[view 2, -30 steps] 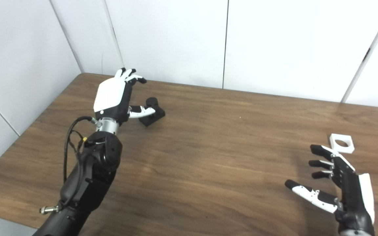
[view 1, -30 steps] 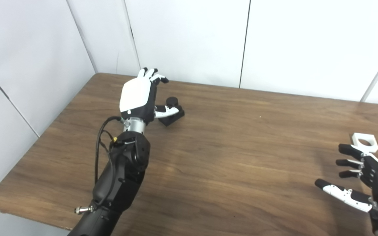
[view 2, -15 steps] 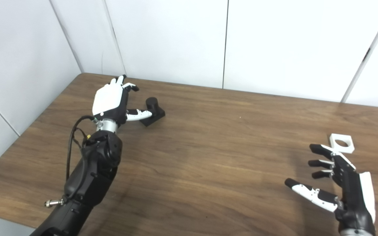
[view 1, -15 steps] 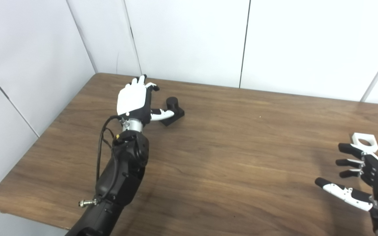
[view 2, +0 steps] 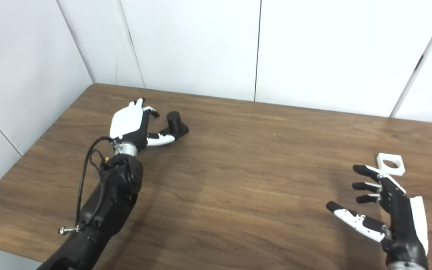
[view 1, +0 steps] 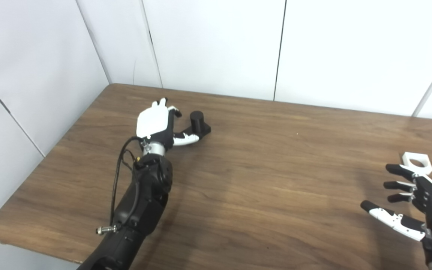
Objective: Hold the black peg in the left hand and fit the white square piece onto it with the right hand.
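White wall panels back a brown wooden table; both hands spread, holding nothing.

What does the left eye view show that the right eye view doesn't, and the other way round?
Only the left eye view shows the table's rounded near-left corner and the wall below it. The right eye view shows more bare table to the right of the white square piece, and more of the right hand's white back. Both show the left hand open beside the black peg, its thumb in front of the peg's base, not gripping it, and the right hand open just short of the white piece.
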Robot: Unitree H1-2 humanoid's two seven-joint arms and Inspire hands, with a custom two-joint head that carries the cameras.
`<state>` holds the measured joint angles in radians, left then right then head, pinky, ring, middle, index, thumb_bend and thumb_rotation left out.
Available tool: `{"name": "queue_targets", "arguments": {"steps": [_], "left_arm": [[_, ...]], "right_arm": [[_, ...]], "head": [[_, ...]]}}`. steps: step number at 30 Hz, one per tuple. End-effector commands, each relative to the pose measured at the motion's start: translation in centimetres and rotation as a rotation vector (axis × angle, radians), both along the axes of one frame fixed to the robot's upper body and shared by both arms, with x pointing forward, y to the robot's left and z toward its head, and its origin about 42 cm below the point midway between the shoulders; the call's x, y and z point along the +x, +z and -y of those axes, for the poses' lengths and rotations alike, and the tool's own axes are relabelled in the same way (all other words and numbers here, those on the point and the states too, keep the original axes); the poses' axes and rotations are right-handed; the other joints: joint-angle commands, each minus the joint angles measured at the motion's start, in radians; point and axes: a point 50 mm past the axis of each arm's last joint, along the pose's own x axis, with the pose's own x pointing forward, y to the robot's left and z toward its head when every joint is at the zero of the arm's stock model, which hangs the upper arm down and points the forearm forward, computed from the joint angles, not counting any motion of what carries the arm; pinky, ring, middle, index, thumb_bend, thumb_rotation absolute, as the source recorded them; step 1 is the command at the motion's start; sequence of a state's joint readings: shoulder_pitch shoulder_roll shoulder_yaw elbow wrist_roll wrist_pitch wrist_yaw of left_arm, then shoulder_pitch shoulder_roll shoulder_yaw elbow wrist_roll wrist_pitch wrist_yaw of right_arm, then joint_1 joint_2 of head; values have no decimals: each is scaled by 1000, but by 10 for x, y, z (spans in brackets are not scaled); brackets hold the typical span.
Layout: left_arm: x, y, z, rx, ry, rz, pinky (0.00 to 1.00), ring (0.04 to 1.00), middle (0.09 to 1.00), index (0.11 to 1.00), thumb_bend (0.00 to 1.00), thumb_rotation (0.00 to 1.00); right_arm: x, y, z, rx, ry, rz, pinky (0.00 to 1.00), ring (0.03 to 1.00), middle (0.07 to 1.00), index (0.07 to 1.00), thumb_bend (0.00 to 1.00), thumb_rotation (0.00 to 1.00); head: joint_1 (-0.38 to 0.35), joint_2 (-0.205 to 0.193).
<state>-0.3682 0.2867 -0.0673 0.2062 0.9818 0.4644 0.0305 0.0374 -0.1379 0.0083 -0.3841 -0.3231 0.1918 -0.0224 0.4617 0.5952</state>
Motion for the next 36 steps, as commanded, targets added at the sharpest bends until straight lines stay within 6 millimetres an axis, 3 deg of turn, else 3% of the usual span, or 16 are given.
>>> {"name": "queue_targets", "arguments": {"steps": [1,9,18,25,30,31,33,36], "left_arm": [[14,24,0,20,1,95,934,1000,995,709,931,529],[18,9,10,-16,-6,66,928,1000,990,700,932,531],[23,0,2,-12,-1,44,925,1000,976,688,911,497],[28,-10,-3,-7,23,29,949,1000,969,659,910,414],[27,-11,-4,-13,21,34,972,1000,957,601,806,341],[27,-12,-4,-15,17,40,966,995,947,571,768,291],[26,-12,-3,-19,13,47,968,992,939,514,597,147],[26,-13,-3,-24,8,46,995,998,927,485,523,77]], "right_arm": [[3,19,-5,2,13,79,522,655,768,708,652,0],[0,19,-8,1,11,78,538,658,768,713,660,0],[-3,15,-6,3,10,85,526,652,765,703,655,0],[-5,15,-7,9,12,93,513,656,770,695,643,0],[-6,16,-6,-4,6,97,513,644,764,688,637,0],[-6,16,-6,-5,5,97,505,642,765,688,631,0],[-6,15,-5,-4,5,96,499,641,766,688,626,0],[-7,13,-5,2,4,88,507,645,773,696,608,0]], "head": [[-2,2],[-10,8],[-16,4],[-23,9],[-20,10],[-20,10],[-20,11],[-20,11]]}}
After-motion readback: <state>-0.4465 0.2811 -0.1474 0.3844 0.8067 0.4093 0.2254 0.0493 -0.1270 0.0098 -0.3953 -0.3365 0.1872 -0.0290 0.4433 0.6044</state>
